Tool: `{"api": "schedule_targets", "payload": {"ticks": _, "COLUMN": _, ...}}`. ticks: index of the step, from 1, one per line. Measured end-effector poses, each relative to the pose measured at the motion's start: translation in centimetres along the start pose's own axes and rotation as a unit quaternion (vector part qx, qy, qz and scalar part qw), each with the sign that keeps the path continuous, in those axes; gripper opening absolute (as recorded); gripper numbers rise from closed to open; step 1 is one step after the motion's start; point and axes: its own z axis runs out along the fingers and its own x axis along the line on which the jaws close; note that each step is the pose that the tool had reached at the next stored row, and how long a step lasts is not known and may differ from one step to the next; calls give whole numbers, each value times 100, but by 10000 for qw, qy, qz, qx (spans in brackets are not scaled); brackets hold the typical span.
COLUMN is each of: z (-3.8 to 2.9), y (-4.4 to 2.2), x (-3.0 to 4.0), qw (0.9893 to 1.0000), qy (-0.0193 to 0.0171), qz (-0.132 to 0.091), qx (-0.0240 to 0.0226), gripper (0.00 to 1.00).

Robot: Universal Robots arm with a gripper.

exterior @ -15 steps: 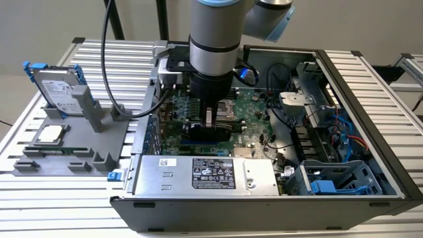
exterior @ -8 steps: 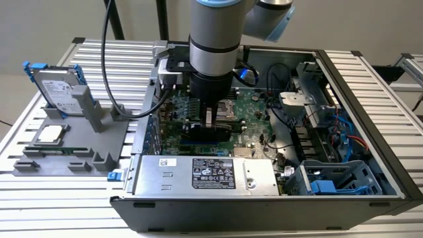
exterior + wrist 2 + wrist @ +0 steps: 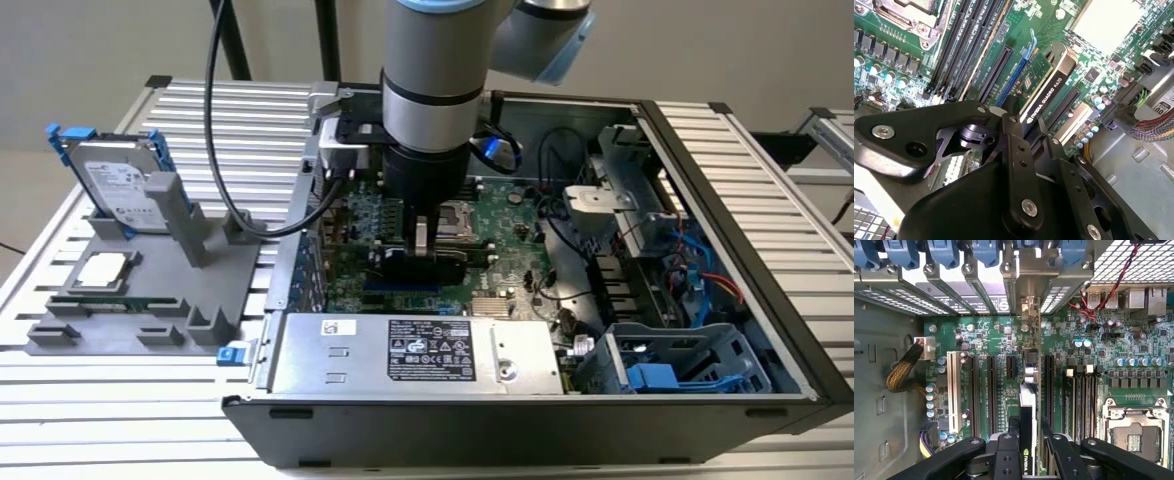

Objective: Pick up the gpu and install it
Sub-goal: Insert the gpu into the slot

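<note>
Green circuit board, black cooler and a silver end bracket make up the gpu (image 3: 1046,82), a flat rectangular card that the black-fingered gripper (image 3: 1028,440) is grasping edge-on, its fingers (image 3: 1014,150) pressing against both faces of the card. In both wrist views the card is standing upright over the green motherboard (image 3: 1004,345), lined up along a long black expansion slot (image 3: 990,390), with a blue slot (image 3: 1013,80) running just beside it in the second wrist view. Whether its lower edge is already sitting fully in the slot, I cannot tell.

In the exterior view the grey robot arm (image 3: 434,90) is reaching straight down into the open black computer case (image 3: 721,200), which is lying on its side on the ribbed aluminium table (image 3: 240,120) and taking up the table's middle and the exterior view's right edge. Toward the exterior view's left edge, a grey plastic parts holder (image 3: 174,300) is carrying a silver hard drive with blue rails (image 3: 118,185), standing upright.
</note>
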Motion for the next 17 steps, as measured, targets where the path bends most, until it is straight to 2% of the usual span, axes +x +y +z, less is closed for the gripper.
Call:
{"api": "schedule_targets", "payload": {"ticks": 8, "z": 32, "y": 2, "x": -7, "qw": 10000, "qy": 6, "qz": 0, "qx": -2, "gripper": 0}}
{"api": "schedule_targets", "payload": {"ticks": 17, "z": 38, "y": 2, "x": -7, "qw": 10000, "qy": 4, "qz": -2, "qx": 0, "gripper": 0}}
